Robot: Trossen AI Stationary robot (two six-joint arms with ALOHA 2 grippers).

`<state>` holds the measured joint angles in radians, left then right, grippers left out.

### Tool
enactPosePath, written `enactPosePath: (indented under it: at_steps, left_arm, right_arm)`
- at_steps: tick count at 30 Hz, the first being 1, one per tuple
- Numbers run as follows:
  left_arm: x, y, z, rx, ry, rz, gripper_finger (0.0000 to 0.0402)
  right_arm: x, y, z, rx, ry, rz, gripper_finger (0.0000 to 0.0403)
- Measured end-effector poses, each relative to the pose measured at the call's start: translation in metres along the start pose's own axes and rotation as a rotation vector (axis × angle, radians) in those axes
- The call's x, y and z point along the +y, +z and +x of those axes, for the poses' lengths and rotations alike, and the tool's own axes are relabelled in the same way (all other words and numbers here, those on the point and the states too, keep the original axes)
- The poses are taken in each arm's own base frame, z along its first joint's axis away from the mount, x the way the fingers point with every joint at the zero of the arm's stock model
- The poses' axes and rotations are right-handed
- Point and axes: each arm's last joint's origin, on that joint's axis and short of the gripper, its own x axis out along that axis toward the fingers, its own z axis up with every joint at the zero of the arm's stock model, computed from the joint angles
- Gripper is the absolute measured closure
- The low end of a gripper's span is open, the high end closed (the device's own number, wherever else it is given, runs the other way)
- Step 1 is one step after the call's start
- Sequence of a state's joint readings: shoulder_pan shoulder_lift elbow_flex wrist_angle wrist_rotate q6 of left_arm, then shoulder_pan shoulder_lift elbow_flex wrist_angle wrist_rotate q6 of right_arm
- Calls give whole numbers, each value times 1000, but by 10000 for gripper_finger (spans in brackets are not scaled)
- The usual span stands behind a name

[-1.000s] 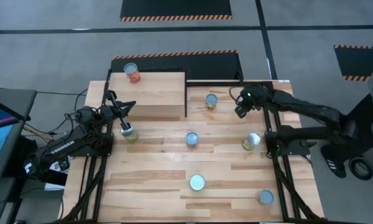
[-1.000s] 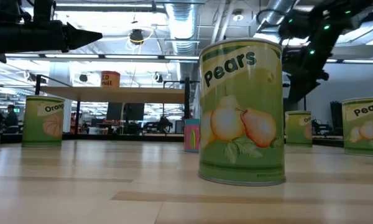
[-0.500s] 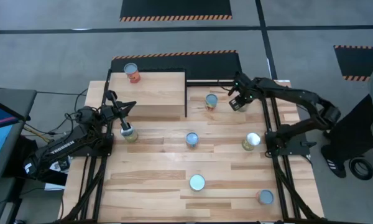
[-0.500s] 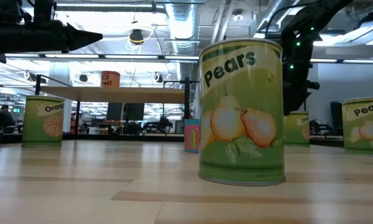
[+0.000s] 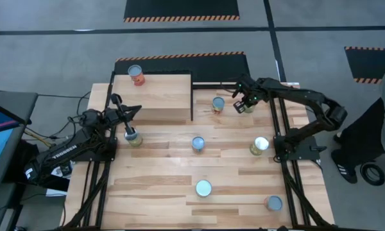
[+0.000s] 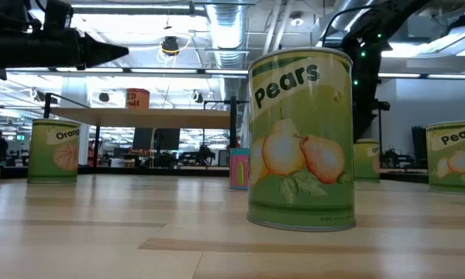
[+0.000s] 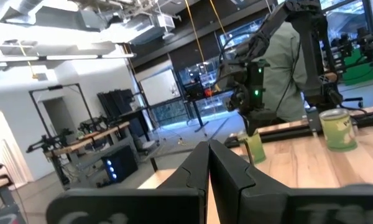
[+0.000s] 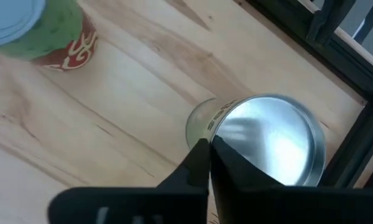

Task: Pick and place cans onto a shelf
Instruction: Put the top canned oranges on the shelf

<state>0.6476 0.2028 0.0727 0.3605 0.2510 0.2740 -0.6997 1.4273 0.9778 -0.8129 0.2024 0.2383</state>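
Observation:
Several cans stand upright on the planked table, among them a blue-lidded can (image 5: 218, 103). One red can (image 5: 136, 75) stands on the pale plywood shelf (image 5: 160, 96) at the far left. My right gripper (image 8: 206, 148) is shut and points down over a green can with a shiny silver lid (image 8: 270, 146), just right of the blue-lidded can (image 8: 31, 25). In the high view my right gripper (image 5: 241, 106) hides the silver-lidded can. My left gripper (image 7: 208, 155) is shut and level, high above an orange-labelled can (image 5: 134, 136) in front of the shelf. My right gripper's shut fingertips (image 8: 199, 155) stand over the edge of the silver lid (image 8: 221, 134), coming from above. I cannot tell whether they touch the can. The can stands upright on the table.
Other cans stand mid-table (image 5: 198, 143), at the right (image 5: 259, 145) and near the front edge (image 5: 203, 188) (image 5: 273, 203). A black rail (image 8: 336, 37) runs along the table's far edge close to my right gripper. A person stands beyond the table's right side (image 7: 292, 68).
My right gripper has moved toward the table's far left and come down, from close by to just above the silver-lidded can beside the blue-lidded one. The cans have stayed where they were.

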Motion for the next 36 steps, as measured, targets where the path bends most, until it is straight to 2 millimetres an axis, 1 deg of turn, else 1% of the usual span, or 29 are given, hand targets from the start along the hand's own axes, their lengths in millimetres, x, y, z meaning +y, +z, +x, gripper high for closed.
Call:
enactPosePath:
  at_steps: [4,9,12,16,20,26,29,32,34,36]
  left_arm:
    - [0,-1,0,14,-4,-12,400]
    - [0,-1,0,12,-4,-20,400]
    - [0,-1,0,11,-4,-27,400]
    - [0,-1,0,11,-3,-27,400]
    - [0,-1,0,10,-2,-14,400]
    - [1,0,0,11,30,17,400]
    - [1,-1,0,18,53,40,400]
    - [2,-1,0,19,53,53,400]
    - [2,-1,0,19,53,54,400]
    - [2,-1,0,19,53,51,400]
  right_arm:
    - [0,-2,-1,21,0,-4,397]
    - [-1,-3,-4,49,-4,-10,394]
    - [0,0,-13,65,1,-27,392]
    - [5,13,-34,22,14,-88,398]
    - [12,25,-63,-40,31,-176,397]
    - [26,43,-122,-196,80,-327,393]
    - [32,51,-155,-321,109,-404,397]
    - [40,60,-183,-492,136,-488,397]
    - [47,65,-197,-608,185,-578,396]
    - [54,70,-207,-721,242,-663,395]
